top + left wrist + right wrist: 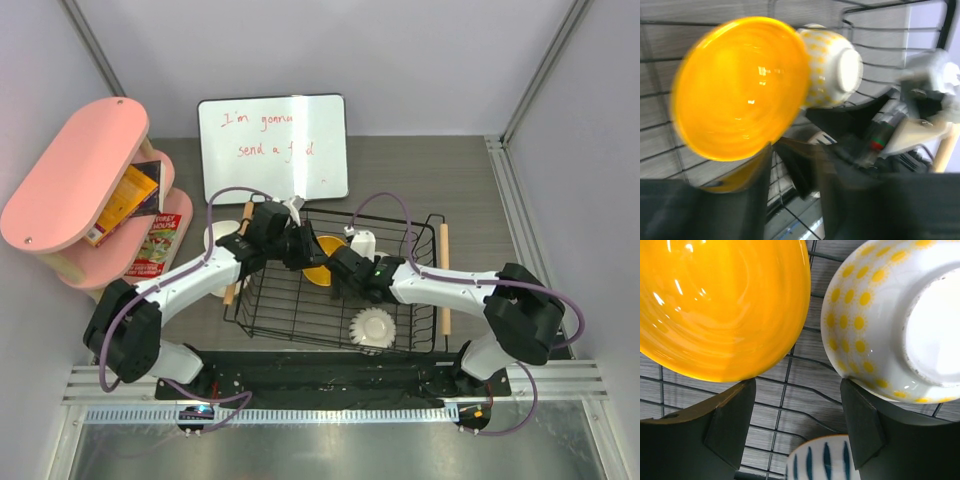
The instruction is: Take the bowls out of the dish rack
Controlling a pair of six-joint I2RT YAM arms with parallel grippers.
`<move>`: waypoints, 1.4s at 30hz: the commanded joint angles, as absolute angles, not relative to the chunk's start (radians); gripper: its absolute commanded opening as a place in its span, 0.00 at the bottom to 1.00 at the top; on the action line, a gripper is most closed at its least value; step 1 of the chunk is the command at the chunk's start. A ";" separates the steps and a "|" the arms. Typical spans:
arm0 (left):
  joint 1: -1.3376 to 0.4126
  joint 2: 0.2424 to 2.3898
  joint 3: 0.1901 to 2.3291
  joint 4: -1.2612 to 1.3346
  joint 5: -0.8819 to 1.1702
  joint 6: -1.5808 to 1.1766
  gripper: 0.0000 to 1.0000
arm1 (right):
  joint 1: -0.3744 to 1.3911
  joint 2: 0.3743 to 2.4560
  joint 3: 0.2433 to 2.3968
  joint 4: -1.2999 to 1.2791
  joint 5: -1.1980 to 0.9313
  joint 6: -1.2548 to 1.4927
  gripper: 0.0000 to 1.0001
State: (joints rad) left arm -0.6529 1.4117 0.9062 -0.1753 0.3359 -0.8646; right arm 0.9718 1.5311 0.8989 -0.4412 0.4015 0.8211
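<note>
table (470,180) carried the rack (300,312), centre, just ahead of both arms. inside it: orange bowl (737,87) on edge near the back, dotted bowl (880,315) tipped over just right of it, ribbed bowl (373,327) front right, striped bowl (822,460) only partly in view. white bowl (218,238) sat on the table left of the rack. left end effector (774,150) was opening at the orange bowl's lower rim; view blurred. right end effector (797,390) was spread wide between the orange and dotted bowls, holding nothing.
</note>
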 commanded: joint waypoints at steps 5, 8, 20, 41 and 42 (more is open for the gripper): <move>-0.678 1.405 0.971 -0.218 0.335 -0.833 0.61 | 0.950 1.448 0.902 -0.383 0.423 0.798 0.75; -0.678 1.401 1.048 -0.328 0.250 -0.790 0.64 | 0.946 1.421 0.899 -0.394 0.426 0.795 0.75; -0.676 1.526 1.194 -0.624 -0.029 -0.730 0.59 | 0.945 1.321 0.920 -0.457 0.440 0.788 0.75; -0.675 1.729 1.161 -0.500 -0.034 -0.729 0.30 | 0.743 1.210 0.953 -0.600 0.509 0.670 0.72; -0.675 1.735 1.163 -0.482 -0.026 -0.733 0.25 | 0.723 1.224 0.957 -0.603 0.483 0.648 0.71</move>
